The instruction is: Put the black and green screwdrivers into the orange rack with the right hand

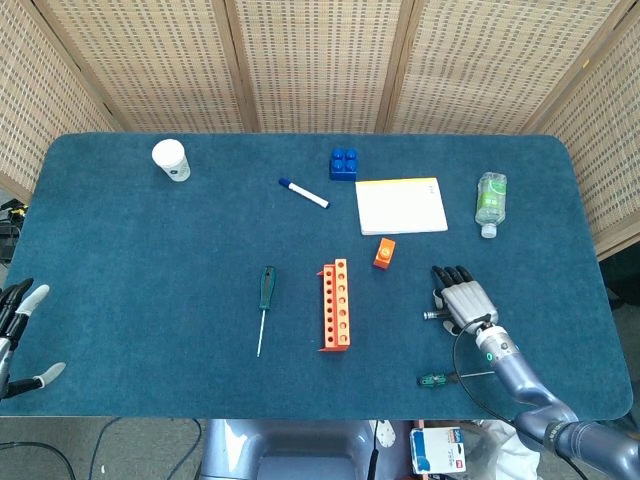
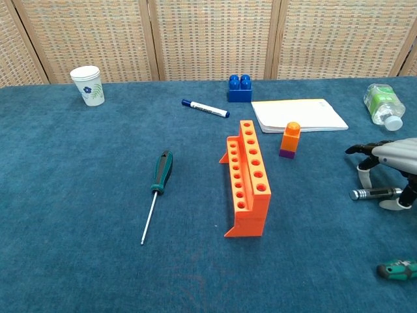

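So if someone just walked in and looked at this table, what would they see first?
Probably the bright orange rack standing in the middle of the blue table, with a black and green screwdriver lying to its left. Then the silver right hand over at the right edge, poised over a small dark tool, with another green-handled screwdriver nearer the front.

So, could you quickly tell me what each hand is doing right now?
Left hand: open, fingers apart, holding nothing, at the table's left edge.
Right hand: over a dark tool; whether it grips it cannot be told.
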`<state>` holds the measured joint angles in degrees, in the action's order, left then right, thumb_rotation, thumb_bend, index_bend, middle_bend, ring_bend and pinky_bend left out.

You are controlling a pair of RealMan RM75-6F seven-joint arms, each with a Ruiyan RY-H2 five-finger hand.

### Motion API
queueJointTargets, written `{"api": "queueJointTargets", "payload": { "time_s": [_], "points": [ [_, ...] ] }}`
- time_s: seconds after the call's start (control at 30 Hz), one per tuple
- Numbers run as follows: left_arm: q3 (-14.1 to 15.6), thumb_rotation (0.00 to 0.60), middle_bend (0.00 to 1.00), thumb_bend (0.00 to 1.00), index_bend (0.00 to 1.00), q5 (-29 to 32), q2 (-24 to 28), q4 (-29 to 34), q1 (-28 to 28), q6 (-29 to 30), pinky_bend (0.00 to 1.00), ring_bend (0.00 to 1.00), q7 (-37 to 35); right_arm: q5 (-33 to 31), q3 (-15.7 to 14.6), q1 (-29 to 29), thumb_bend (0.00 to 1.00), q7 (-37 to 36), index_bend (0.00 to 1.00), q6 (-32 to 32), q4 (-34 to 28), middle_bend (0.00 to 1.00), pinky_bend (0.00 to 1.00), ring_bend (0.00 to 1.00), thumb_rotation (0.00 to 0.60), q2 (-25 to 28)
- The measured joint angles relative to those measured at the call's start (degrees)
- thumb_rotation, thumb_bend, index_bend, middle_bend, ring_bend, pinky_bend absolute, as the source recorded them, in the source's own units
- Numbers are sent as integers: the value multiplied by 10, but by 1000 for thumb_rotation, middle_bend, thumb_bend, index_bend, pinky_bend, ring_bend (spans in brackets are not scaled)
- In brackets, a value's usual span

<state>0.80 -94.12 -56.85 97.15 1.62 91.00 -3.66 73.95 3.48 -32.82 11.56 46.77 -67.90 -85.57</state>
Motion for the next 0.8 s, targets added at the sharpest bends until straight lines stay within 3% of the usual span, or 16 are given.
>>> {"api": "queueJointTargets", "payload": {
  "time_s": [0.53,0.8],
  "points": [
    [3,600,0,0,0,-11,2,-3,-3,9,0,0,-10,27,10,16,434,-104,610,46,-82,0,0,0,600,52],
    [6,600,0,0,0,-20,7,-7,-6,19,0,0,-26,53,31,28,434,-227,610,85,-199,0,0,0,600,138]
  ]
}}
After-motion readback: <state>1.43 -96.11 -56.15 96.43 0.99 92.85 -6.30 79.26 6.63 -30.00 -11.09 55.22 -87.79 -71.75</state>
